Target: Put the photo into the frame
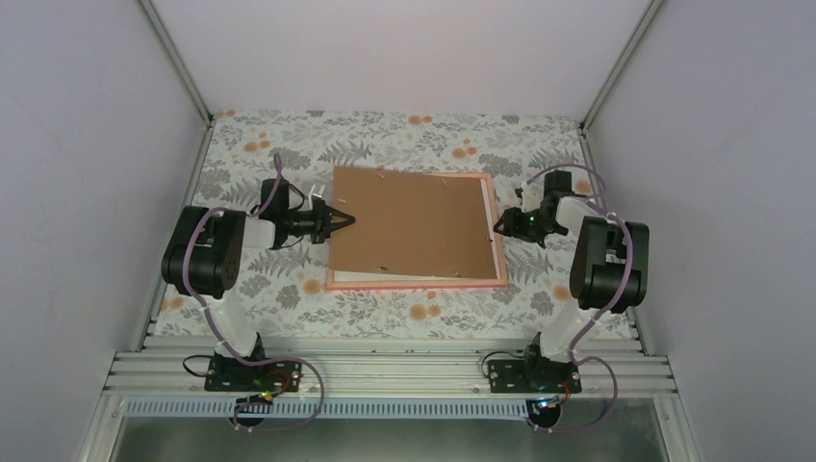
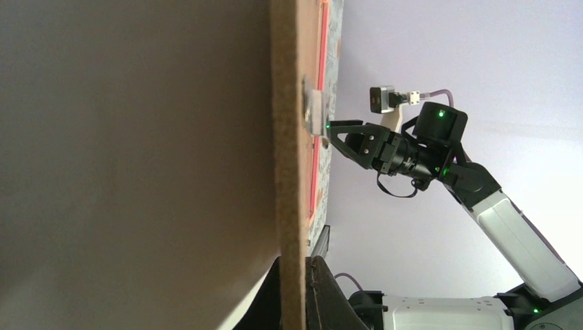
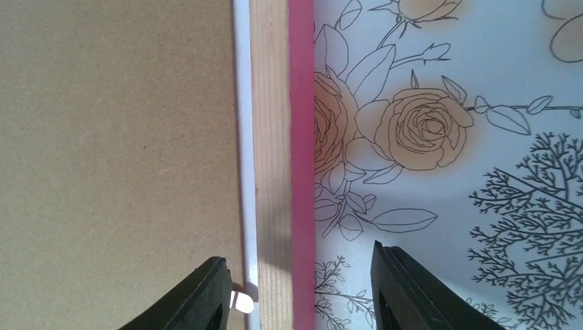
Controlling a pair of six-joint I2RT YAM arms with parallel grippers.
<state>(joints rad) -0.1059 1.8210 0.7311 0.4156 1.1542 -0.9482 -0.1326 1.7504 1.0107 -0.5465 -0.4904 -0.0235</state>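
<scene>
In the middle of the flowery table (image 1: 423,130) the frame (image 1: 414,283) lies flat, back side up, with the brown board (image 1: 409,226) held up at its left end over it. The top view shows the whole frame and both arms. The left gripper (image 1: 344,220) is at the board's left edge and the right gripper (image 1: 497,229) is at the frame's right side. That view is too far off to show the fingers well. The left wrist view shows more. The board's edge runs between the two dark fingers (image 2: 326,302), which are pressed together on it, pinching the board. Across the board it also shows a small grey tab (image 2: 315,113), with the right gripper's tip just beside it; I cannot tell if they touch. The right wrist view is very close. Its two fingers (image 3: 199,302) are spread apart, one over the board and one over the table, with the frame's wood and pink edge between them. A thin white strip (image 3: 244,137) runs between board and frame there. I cannot tell if it is the photo. The photo's picture side is hidden in every view. Both wrist views cut off most of the frame.
</scene>
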